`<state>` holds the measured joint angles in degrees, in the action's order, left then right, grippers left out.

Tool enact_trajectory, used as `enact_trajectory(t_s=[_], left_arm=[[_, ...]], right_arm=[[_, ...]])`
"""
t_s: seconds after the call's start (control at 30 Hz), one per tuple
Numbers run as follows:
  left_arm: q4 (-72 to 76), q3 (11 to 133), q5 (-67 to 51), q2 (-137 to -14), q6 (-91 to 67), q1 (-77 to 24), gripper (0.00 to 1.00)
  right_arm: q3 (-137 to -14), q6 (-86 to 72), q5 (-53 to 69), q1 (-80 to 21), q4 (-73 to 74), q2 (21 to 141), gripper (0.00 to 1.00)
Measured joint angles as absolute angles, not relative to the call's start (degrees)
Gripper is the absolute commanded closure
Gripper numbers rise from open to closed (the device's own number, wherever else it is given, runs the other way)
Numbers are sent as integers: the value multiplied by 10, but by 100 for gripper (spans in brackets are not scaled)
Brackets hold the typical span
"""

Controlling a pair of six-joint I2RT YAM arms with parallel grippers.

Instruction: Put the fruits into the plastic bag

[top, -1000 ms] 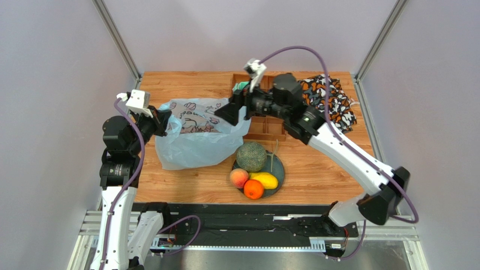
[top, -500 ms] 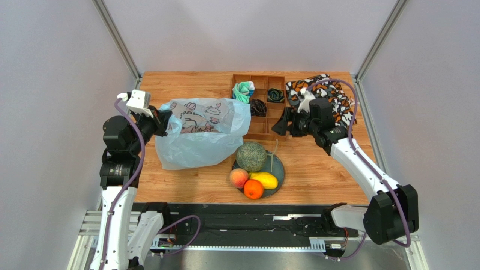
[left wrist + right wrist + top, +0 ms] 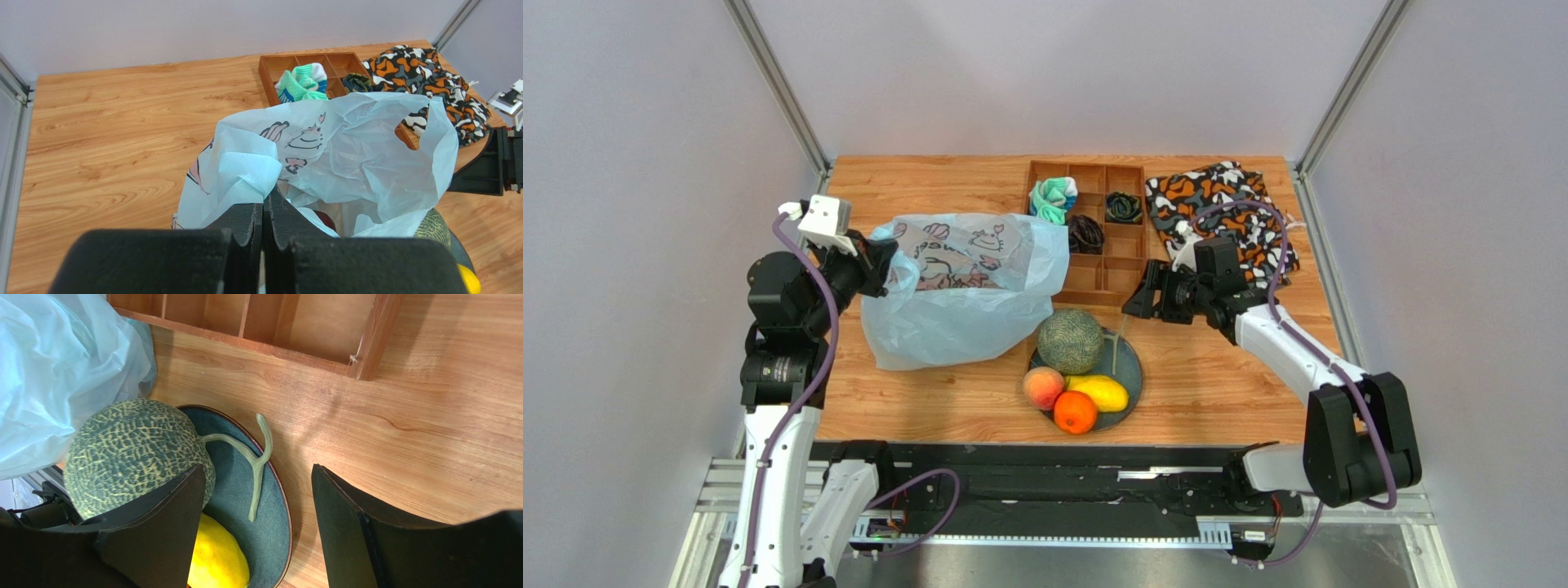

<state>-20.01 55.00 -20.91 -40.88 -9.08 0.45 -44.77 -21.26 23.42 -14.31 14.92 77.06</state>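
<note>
left hand (image 3: 263, 215) clenched on plastic bag (image 3: 350, 153) rim, print lettering illegible; right hand (image 3: 255, 478) spread open at 2 o'clock of melon (image 3: 1070, 341).

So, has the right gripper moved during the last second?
Yes. The right gripper drew back from the bag, rightward past the wooden tray, toward the plate.

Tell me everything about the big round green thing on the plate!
It is a melon, round and grey-green, with a pale net pattern over its rough skin. A thin green stem, forked at its end, reaches sideways over the plate. The melon sits whole at the far end of the dark plate, right beside the blue bag, with the mango and peach close by. Nothing grips it.
</note>
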Motion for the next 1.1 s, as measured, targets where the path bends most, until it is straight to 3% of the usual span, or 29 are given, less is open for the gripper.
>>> enact_trajectory(t_s=[0.97, 1.1], left_arm=[[-200, 550, -209, -414, -91, 5, 100], [-200, 550, -209, -415, -91, 4, 100]], right_arm=[[-414, -234, 238, -176, 28, 876, 55], [-412, -240, 235, -179, 15, 882, 68]])
